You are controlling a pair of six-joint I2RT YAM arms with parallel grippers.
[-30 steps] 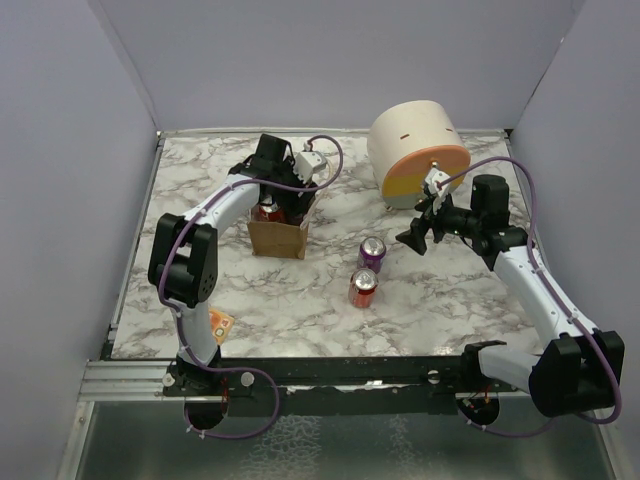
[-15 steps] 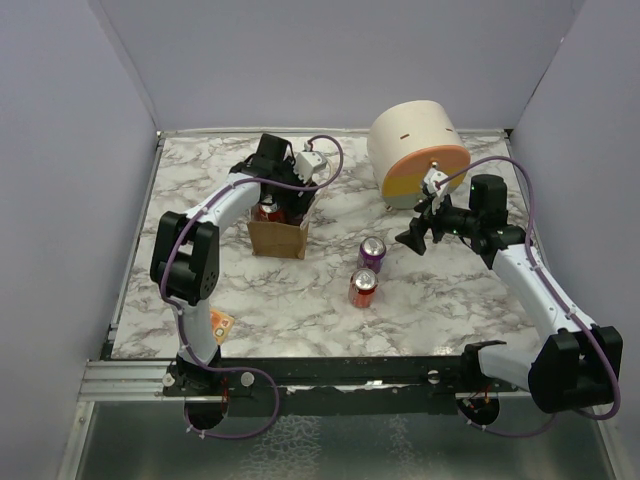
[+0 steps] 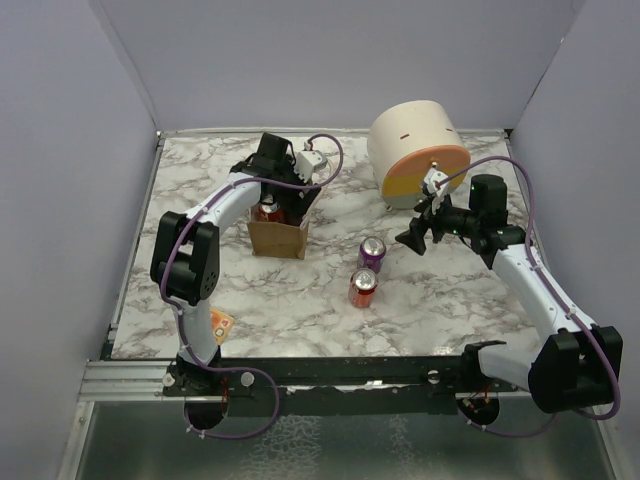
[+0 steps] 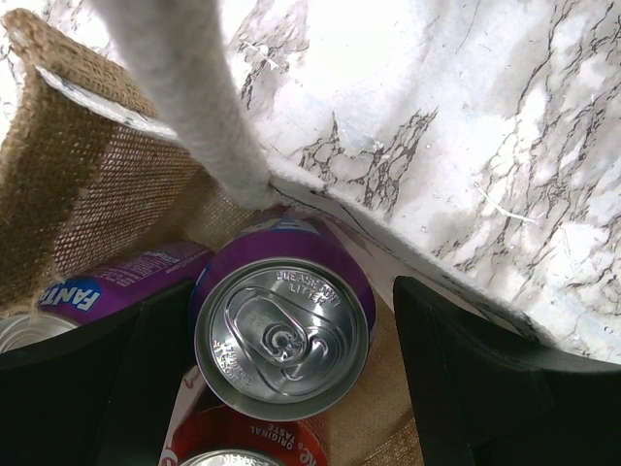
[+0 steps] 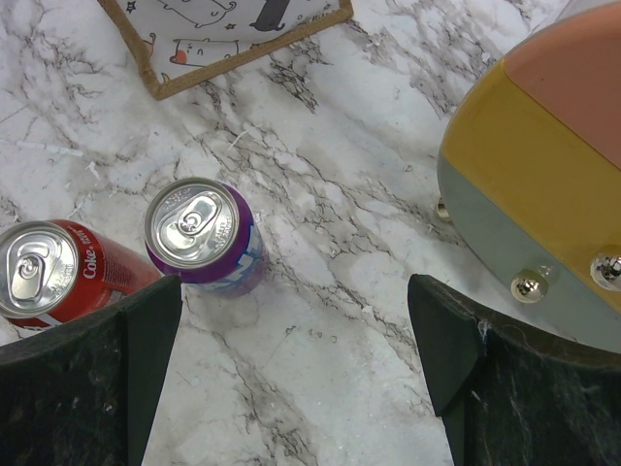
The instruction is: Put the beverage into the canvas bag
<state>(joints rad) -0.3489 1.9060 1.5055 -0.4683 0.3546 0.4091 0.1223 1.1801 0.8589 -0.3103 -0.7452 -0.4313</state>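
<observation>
Left wrist view: I log one purple can [image 4: 281, 335] upright inside the canvas bag [image 4: 87, 175], my left hand [image 4: 293, 291] parted around it and apparently not gripping, contact on one side unclear; my right hand [image 5: 291, 359] gapes empty above a red can [image 5: 49, 267] and a second purple can [image 5: 199, 233] outstanding on the desk [image 5: 320, 194].

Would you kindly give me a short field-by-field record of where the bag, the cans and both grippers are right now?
bag: canvas bag standing on the marble table, left of centre
in bag: bagged purple can upright; second purple can and bagged red can beside it
left gripper: inside the bag, open, fingers either side of the bagged purple can
right gripper: open, empty
on table: loose purple can and loose red can, both upright
other: cream cylinder, far right
</observation>
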